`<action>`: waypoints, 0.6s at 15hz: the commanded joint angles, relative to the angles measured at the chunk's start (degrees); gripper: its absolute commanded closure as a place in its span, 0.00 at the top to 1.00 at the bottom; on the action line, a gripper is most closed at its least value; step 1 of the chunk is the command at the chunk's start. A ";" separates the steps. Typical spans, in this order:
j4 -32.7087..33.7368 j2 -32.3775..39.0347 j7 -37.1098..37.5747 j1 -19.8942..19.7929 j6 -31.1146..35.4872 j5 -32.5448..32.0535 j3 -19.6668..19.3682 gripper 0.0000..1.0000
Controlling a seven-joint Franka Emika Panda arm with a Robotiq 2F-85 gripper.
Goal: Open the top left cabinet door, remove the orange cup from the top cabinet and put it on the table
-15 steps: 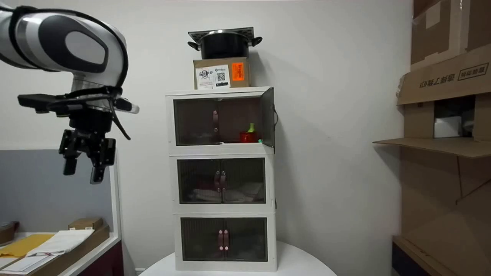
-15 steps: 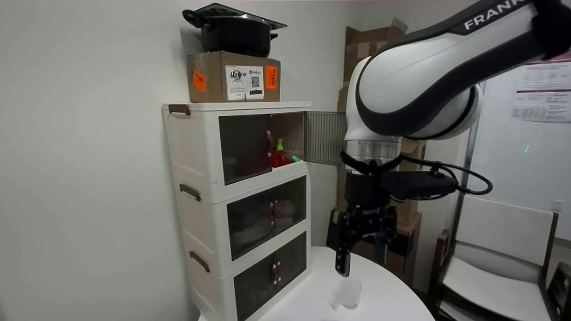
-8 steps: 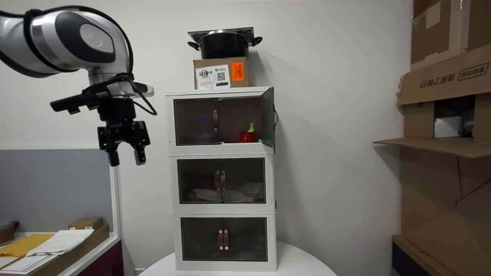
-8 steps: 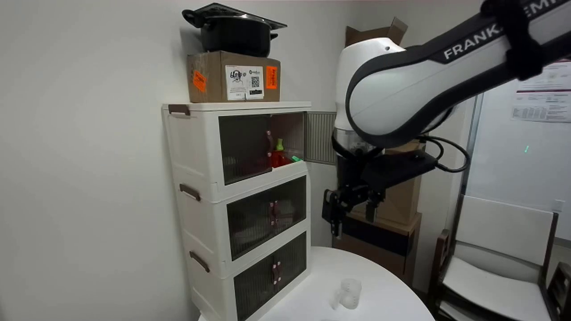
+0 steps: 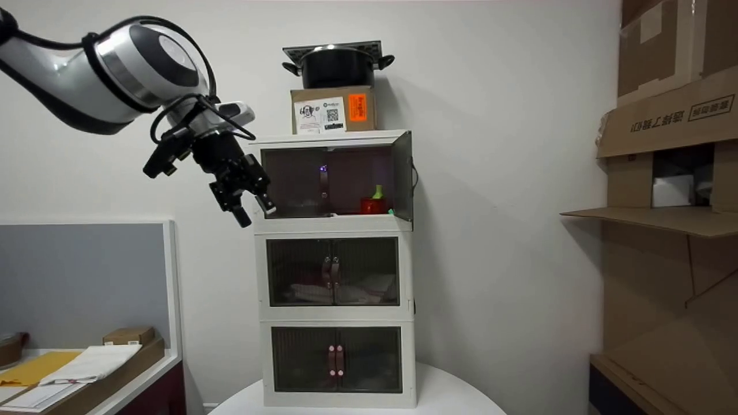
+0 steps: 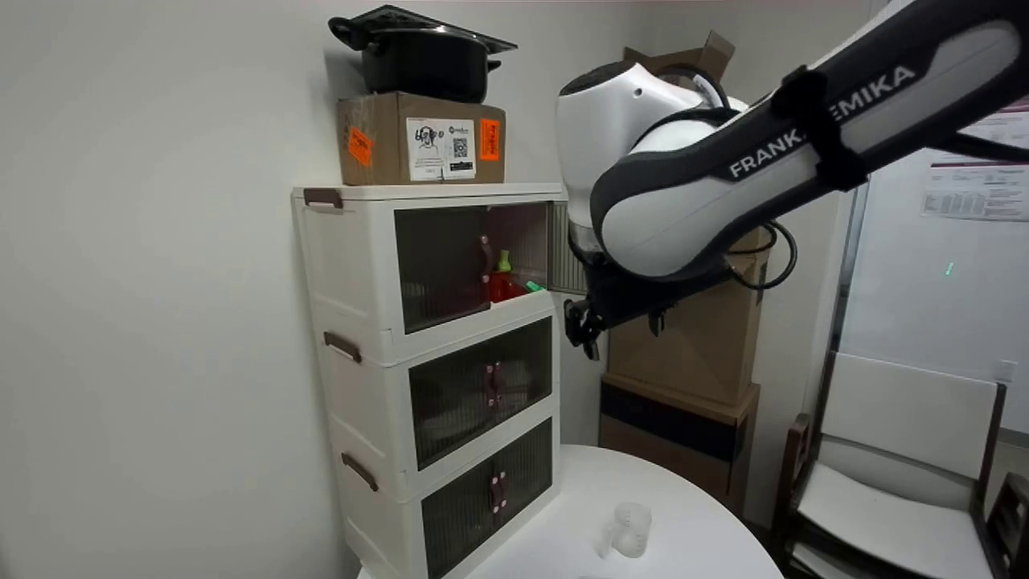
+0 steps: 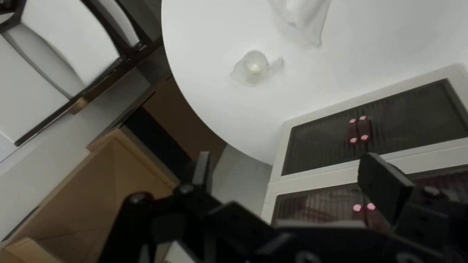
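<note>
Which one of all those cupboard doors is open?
The right-hand door of the top cabinet, seen from the front: it is swung outward. The left-hand door beside it and the four lower doors all look shut.

Raised and bent at the wrist (image 5: 167,72), the arm (image 5: 69,83) holds the gripper (image 5: 257,215) slanted downward, its two fingers (image 7: 382,184) spread well apart in the wrist view.

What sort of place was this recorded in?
Likely a lab or office corner staged for household tasks rather than a real kitchen: a black cooking pot sits on a cardboard box atop the top storage cube, large cartons are piled nearby, and printed sheets are posted.
</note>
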 commanded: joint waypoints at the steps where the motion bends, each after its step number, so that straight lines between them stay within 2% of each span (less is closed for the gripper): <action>1: 4.89 5.42 15.02 -2.68 0.35 -12.22 3.50 1.00; 3: 6.63 8.27 23.92 -2.55 -0.27 -21.87 4.29 1.00; 4: 7.33 9.51 27.92 -5.45 0.03 -26.01 7.47 1.00; 7: 9.97 13.72 40.33 -6.79 -3.06 -39.75 11.00 1.00; 8: 11.02 15.91 44.66 -0.49 -5.63 -45.25 6.17 1.00; 9: 11.98 17.38 47.60 0.85 -6.80 -49.56 5.66 1.00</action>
